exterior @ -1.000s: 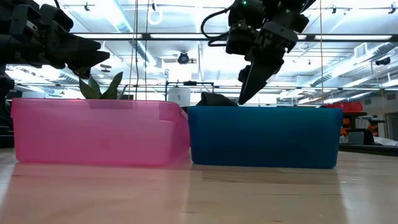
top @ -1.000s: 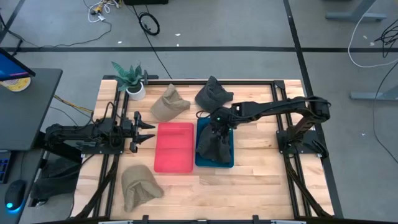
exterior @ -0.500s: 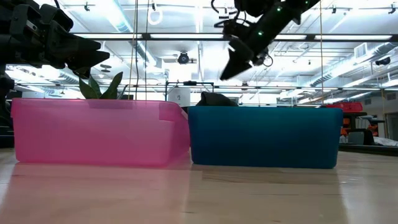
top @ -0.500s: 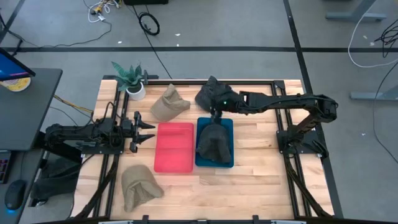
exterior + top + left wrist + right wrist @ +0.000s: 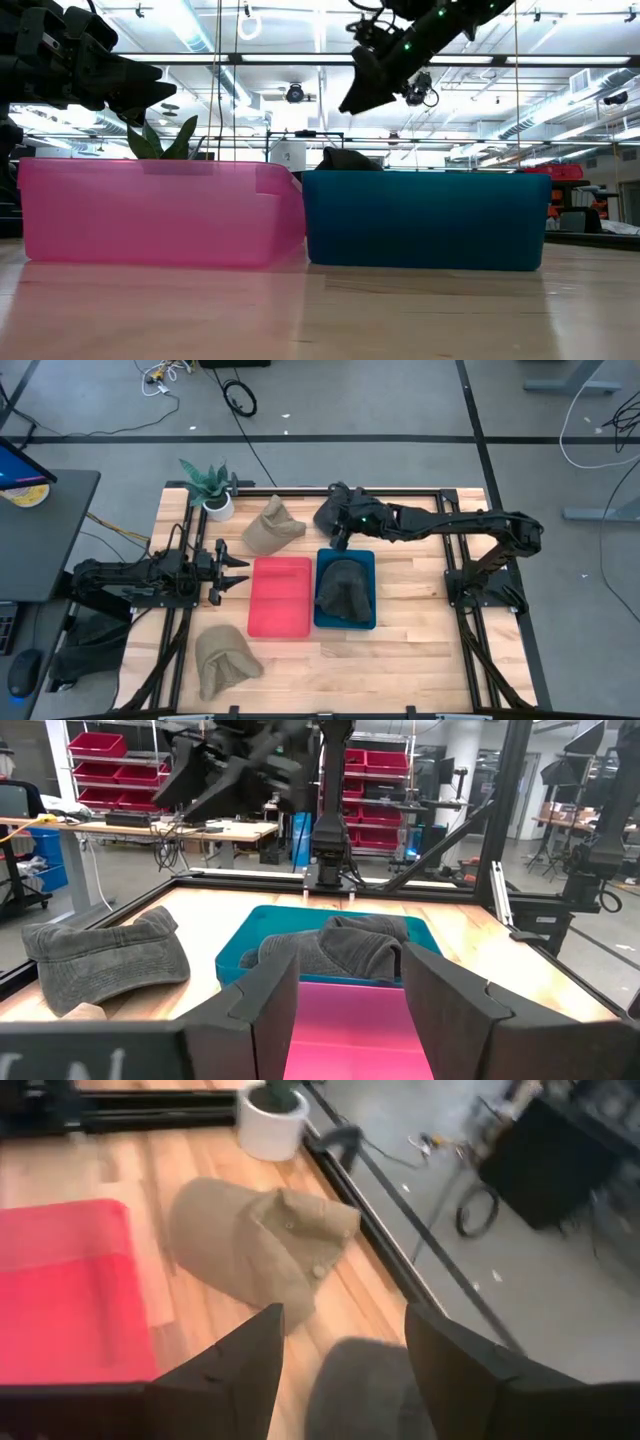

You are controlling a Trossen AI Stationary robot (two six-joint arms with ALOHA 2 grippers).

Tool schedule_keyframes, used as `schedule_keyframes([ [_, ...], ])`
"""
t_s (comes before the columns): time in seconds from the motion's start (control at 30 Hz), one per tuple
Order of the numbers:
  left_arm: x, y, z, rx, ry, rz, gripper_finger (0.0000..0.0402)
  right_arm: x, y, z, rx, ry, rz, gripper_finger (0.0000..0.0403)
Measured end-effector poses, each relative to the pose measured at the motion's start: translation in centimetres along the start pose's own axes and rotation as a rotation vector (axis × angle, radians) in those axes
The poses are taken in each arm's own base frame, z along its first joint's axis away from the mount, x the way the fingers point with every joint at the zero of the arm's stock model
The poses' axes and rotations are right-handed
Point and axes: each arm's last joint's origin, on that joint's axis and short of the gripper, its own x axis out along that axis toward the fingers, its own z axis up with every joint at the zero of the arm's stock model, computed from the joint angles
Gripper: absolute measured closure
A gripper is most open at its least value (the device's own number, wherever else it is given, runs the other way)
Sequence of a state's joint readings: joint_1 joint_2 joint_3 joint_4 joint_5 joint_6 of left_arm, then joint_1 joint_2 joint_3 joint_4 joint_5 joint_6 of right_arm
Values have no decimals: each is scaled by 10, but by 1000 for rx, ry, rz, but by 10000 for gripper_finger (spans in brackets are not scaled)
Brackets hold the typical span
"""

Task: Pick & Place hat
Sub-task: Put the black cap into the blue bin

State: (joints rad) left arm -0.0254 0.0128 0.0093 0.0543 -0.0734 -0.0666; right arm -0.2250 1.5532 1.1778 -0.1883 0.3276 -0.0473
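Observation:
A dark grey hat (image 5: 345, 588) lies in the blue bin (image 5: 369, 622); its top shows over the bin's rim in the low view (image 5: 345, 158). A second dark grey hat (image 5: 338, 508) lies on the table near the far edge. My right gripper (image 5: 342, 532) is open and empty above the near edge of this second hat, which shows between its fingers in the right wrist view (image 5: 370, 1390). My left gripper (image 5: 236, 570) is open and empty, held level left of the pink bin (image 5: 280, 596).
A tan hat (image 5: 272, 528) lies at the far side beside a potted plant (image 5: 212, 490). Another tan hat (image 5: 225, 658) lies at the near left. The pink bin and the blue bin stand side by side mid-table. A black frame rail runs along the far edge (image 5: 400, 1250).
My right gripper has risen out of the blue bin and gone toward the table's far edge, a little to the left, until it is over the second dark hat. The dark hat in the blue bin has stayed where it lay.

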Motion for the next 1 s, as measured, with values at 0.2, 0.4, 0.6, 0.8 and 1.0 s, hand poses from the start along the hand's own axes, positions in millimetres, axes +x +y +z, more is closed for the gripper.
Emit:
schedule_keyframes([
  [0.2,0,0,0,0,0,0,218,11,-42,-8,260,58,-103,190],
  [0.4,0,0,0,0,0,0,218,19,-84,-25,442,169,35,190],
  [0.6,0,0,0,0,0,0,218,28,-105,-42,501,272,6,190],
  [0.8,0,0,0,0,0,0,218,51,-102,-52,491,285,10,190],
  [1.0,0,0,0,0,0,0,218,72,-101,-64,462,306,11,190],
])
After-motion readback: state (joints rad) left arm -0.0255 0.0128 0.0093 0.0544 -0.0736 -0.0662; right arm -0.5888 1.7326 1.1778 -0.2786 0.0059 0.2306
